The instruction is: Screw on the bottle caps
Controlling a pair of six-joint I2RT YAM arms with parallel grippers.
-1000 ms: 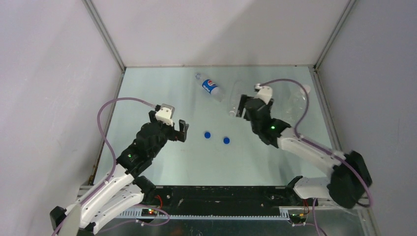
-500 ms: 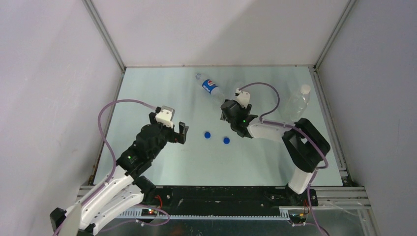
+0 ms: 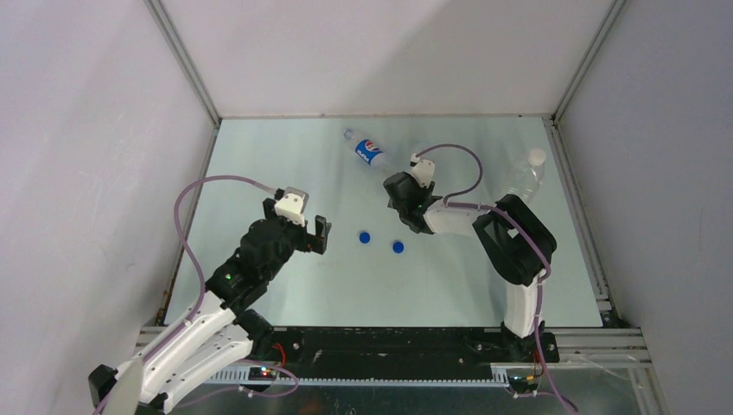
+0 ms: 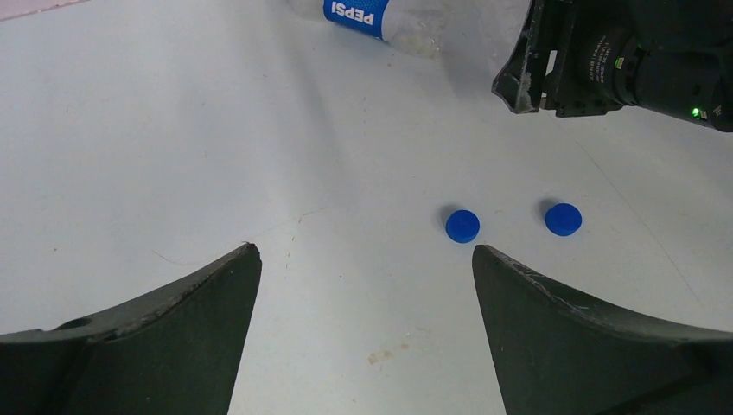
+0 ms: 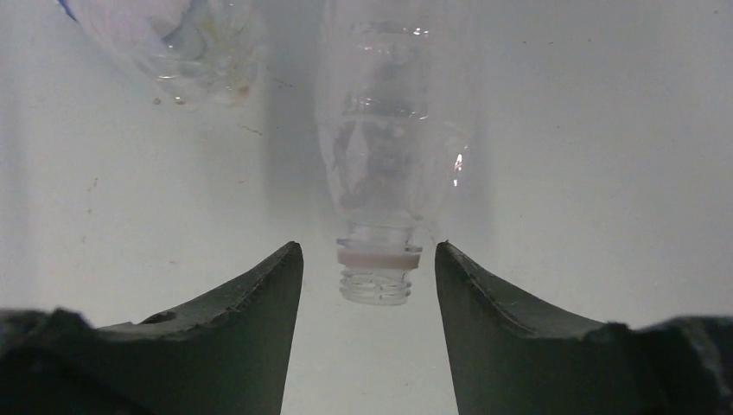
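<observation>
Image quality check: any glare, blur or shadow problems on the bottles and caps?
Right wrist: clear bottle fades into the pale table, with one small glint on its side; its neck is sharp. Left wrist: both blue caps are crisp, with short soft shadows. Top external: capped bottle barely stands out from the table.

Right arm swings left and folds in.
The right gripper (image 5: 369, 259) now straddles the neck of the lying clear bottle (image 5: 389, 147), its jaws narrower than before.
</observation>
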